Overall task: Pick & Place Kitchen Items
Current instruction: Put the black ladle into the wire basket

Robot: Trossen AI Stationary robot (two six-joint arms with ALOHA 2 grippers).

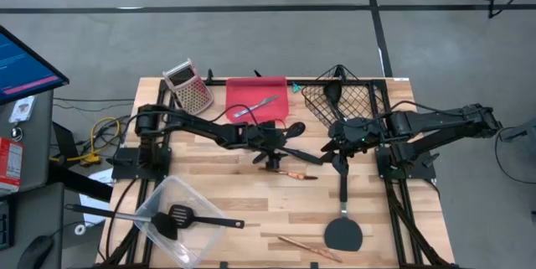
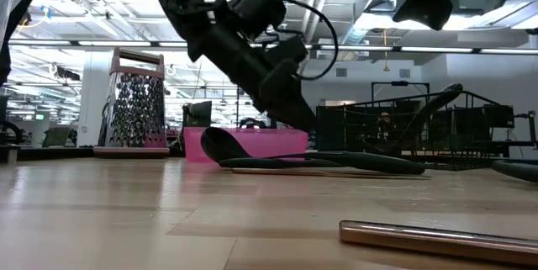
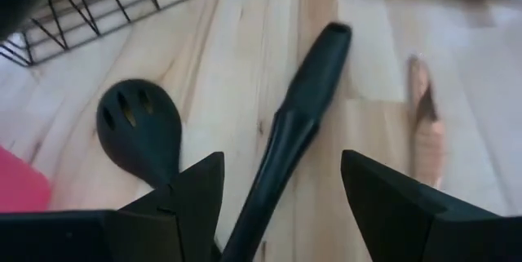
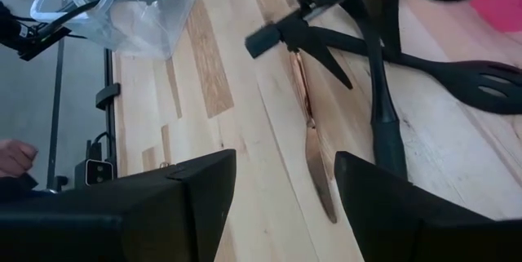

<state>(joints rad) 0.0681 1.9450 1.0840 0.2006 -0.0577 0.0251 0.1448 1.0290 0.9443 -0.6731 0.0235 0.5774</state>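
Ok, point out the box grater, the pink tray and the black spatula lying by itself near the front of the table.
box grater (image 1: 189, 87), high view, on its perforated metal face.
pink tray (image 1: 243, 93), high view, on its bare floor.
black spatula (image 1: 343, 233), high view, on its flat blade.

So the high cam looks straight down and catches the whole worktop (image 1: 209, 210) plus floor around it. The low cam sits right at worktop height, looking level across into the room. Each wrist cam peers past its own fingers, super close to the wood. The left wrist and low views share the slotted spoon (image 3: 140, 130); the right wrist and high views share the copper-coloured knife (image 4: 314, 144).
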